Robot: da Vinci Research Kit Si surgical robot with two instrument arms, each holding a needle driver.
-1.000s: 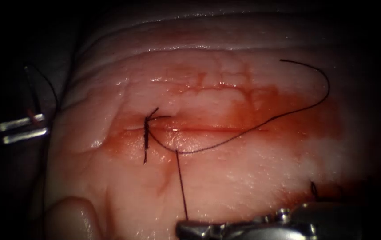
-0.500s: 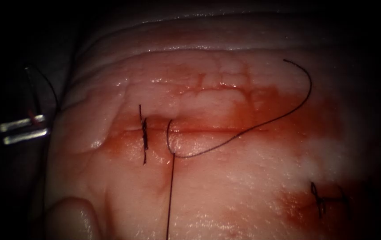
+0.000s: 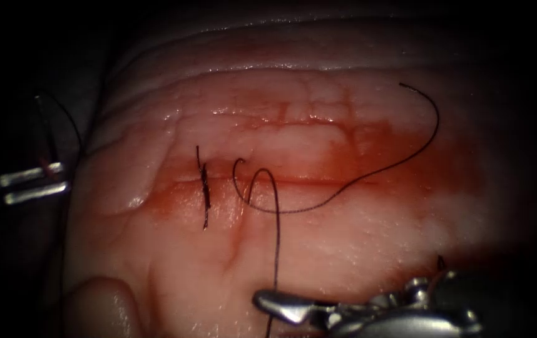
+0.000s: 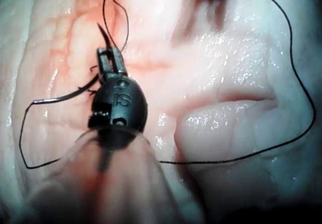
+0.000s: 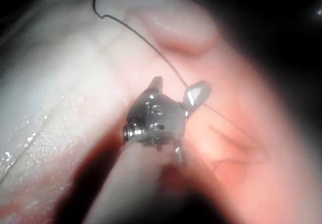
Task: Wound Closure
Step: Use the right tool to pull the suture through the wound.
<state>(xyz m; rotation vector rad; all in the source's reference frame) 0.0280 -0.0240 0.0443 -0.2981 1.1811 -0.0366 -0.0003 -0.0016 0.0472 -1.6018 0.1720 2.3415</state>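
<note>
left tool (image 3: 64, 176) sits off the tissue (image 3: 343, 250), well left of the cut (image 3: 318, 182), jaws closed on the needle (image 4: 103, 35). a short dark end sticks out past the jaws, and i can't tell where along the curve the grip is. the needle is not in the tissue. right tool (image 5: 178, 85) is at the near edge, below the cut, with jaws apart and holding nothing. the thread (image 3: 343, 188) runs right by one jaw, and i can't confirm it lies between them. half a second ago that strand ran straight down from the cut and the right tool was out of the endoscope view. now the tool is back and the strand has gone slack, bowing into an arch (image 3: 268, 172) over the cut just right of the tied stitch (image 3: 206, 191). my read: this is slack management on the running strand. to do it well, i'd grip the strand only and clear of the tissue, load it in line with where it exits, and keep the arch from snagging the tied stitch's cut ends. i'd also keep the left tool steady so the needle end doesn't drag. count: two tools, one needle, one cut, one long thread with one free tail end (image 3: 401, 84), one tied stitch across the cut, one more knot (image 3: 440, 261) far lower right beside the right tool, and one patch of red fluid (image 3: 393, 144) around the cut.
</note>
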